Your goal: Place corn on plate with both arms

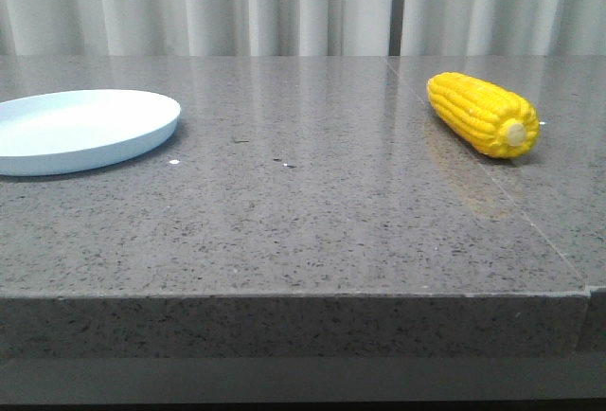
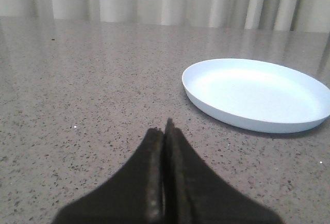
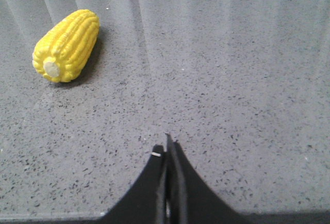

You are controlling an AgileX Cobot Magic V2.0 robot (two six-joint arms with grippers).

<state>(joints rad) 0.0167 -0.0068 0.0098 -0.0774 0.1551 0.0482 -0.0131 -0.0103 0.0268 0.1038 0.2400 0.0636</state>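
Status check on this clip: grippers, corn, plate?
Left gripper shut, right gripper shut, both empty. Corn on table, plate bare. Nothing between.

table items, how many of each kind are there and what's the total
corn: 1, yellow, lying on its side on the right of the table
plate: 1, pale blue, nothing on it, on the left of the table
total: 2
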